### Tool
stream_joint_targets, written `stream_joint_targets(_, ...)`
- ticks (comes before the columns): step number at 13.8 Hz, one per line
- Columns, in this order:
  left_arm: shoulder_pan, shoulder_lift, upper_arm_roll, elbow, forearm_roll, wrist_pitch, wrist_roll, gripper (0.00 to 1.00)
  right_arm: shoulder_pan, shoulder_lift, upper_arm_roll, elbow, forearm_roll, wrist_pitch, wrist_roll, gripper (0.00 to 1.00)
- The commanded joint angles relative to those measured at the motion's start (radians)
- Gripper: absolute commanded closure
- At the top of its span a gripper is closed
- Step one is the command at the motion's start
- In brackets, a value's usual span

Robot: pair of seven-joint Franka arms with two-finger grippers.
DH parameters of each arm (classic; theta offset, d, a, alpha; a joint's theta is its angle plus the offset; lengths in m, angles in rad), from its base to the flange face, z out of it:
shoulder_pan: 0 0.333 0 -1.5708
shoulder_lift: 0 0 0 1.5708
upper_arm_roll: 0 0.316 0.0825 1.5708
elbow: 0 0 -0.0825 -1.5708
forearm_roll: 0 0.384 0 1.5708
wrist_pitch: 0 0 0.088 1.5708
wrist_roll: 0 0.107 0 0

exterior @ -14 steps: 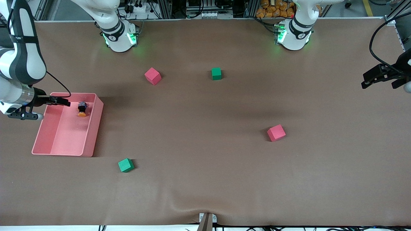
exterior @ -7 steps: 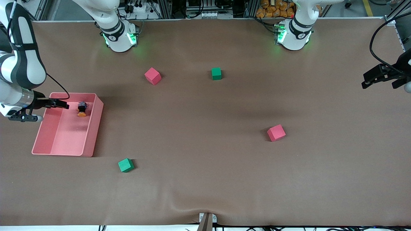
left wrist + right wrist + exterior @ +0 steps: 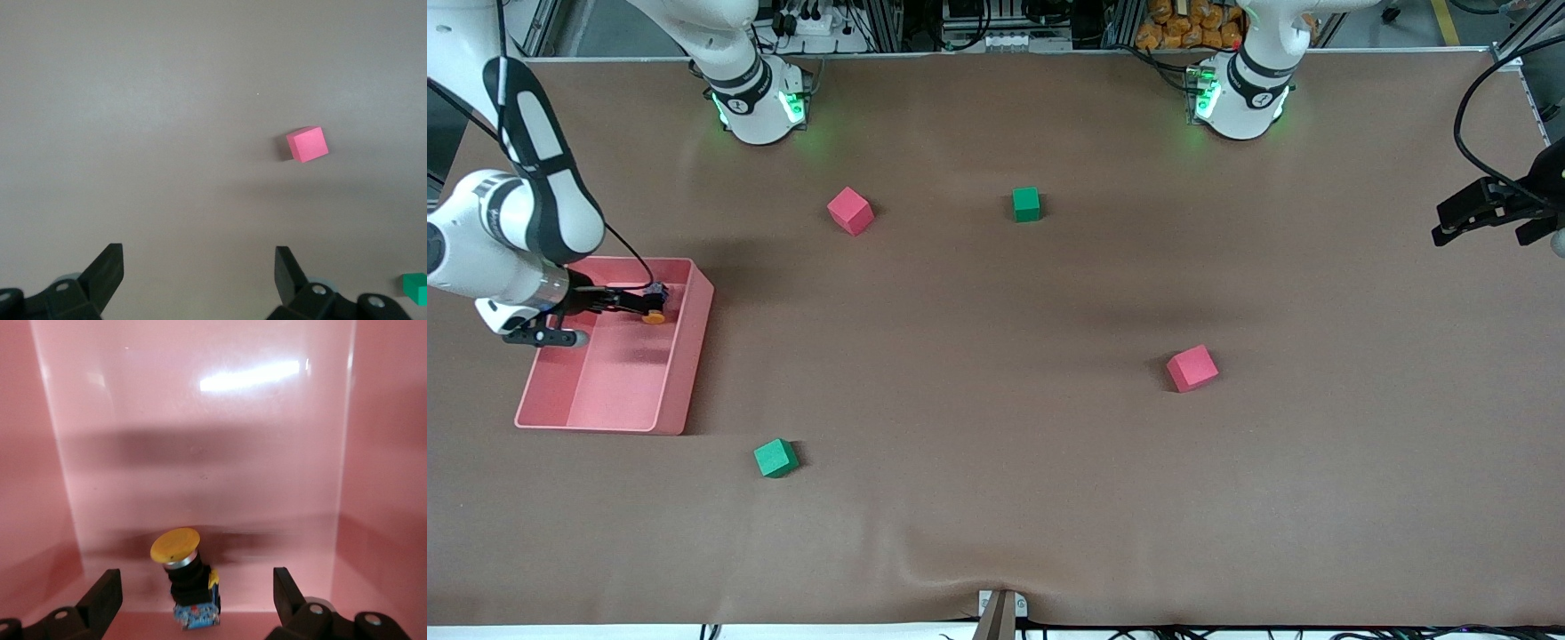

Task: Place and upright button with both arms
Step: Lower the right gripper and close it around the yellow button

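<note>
The button lies on its side in the pink bin, near the bin's corner farthest from the front camera, with its orange cap toward that camera. My right gripper is open and still coming down into the bin. In the right wrist view the button sits between the two open fingers of my right gripper without touching them. My left gripper is open and empty, held over the table's edge at the left arm's end. In the left wrist view my left gripper has bare table under it.
A red cube and a green cube lie toward the arm bases. Another red cube lies mid-table and shows in the left wrist view. A green cube lies nearer the front camera than the bin.
My right gripper has come down toward the button, and its open fingers are still above it. The left arm has hardly moved.
</note>
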Motion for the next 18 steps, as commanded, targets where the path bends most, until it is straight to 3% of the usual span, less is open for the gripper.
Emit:
stream_joint_targets(1, 0.001, -0.002, -0.001, 0.011, 0.019, -0.013, 0.022, 0.00, -0.003, -0.010, 0.009, -0.043, 0.007, 0.034, 0.000, 0.00)
stream_joint_targets(8, 0.001, -0.002, -0.001, 0.009, 0.019, -0.013, 0.022, 0.00, 0.070, -0.008, 0.009, -0.049, 0.016, 0.034, 0.107, 0.00)
stream_joint_targets(18, 0.003, -0.001, -0.001, 0.009, 0.019, -0.013, 0.023, 0.00, 0.047, 0.009, 0.007, -0.058, 0.016, 0.024, 0.107, 0.00)
